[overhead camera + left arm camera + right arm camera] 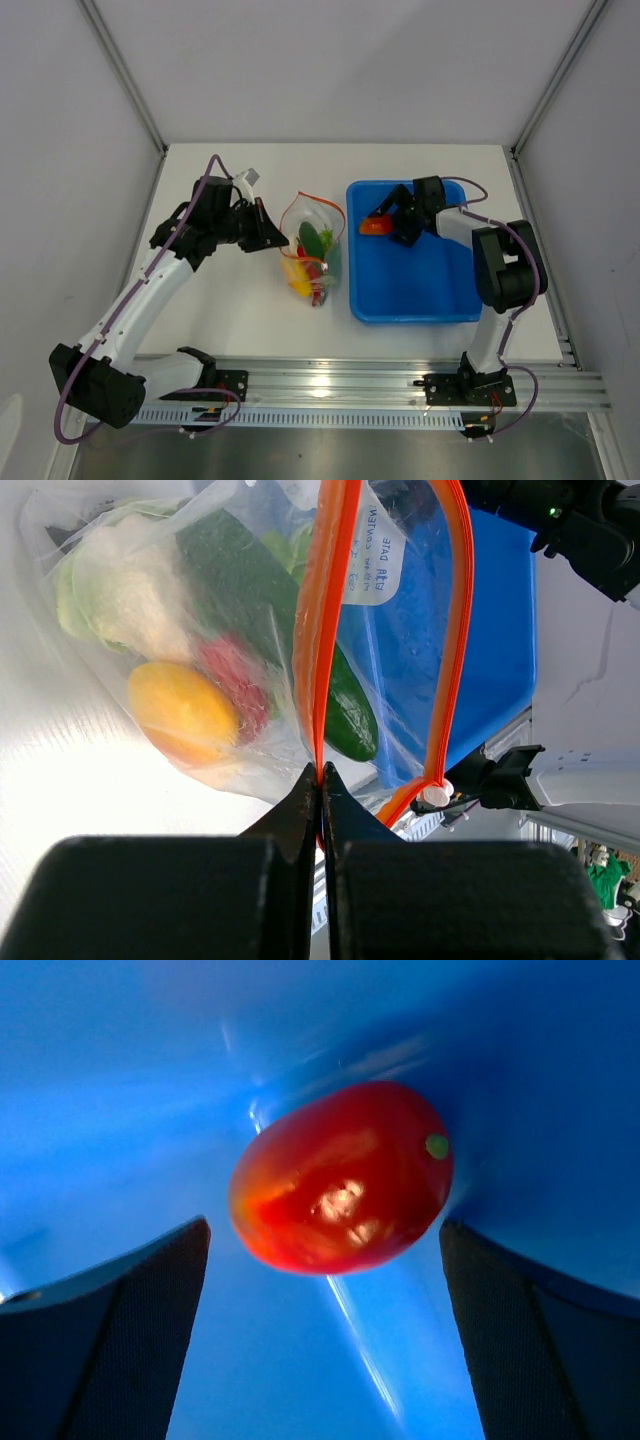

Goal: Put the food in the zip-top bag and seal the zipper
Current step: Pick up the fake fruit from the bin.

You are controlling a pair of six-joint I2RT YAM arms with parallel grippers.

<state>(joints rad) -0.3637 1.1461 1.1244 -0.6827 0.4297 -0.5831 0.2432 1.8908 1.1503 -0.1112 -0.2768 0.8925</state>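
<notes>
Red and glossy, the small oval toy tomato [340, 1175] lay on the floor of the blue rectangular plastic tray [410, 295]. It sat directly ahead of the right gripper [322, 1235], between its two dark fingers [120, 1330], which stood spread wide on either side without touching it. Its long axis ran slightly tilted across that gap, so closing would probably press on its two ends. The right arm was plainly the nearer one. Just left of the tray lay the clear crinkly zip-top bag [312, 250], holding a dark green cucumber [345, 715], a yellow-orange pepper [180, 710] and a white cauliflower [130, 590]. The left gripper [320, 780] was clamped tight on the thin red-orange zipper strip [335, 600], and the mouth hung agape.
</notes>
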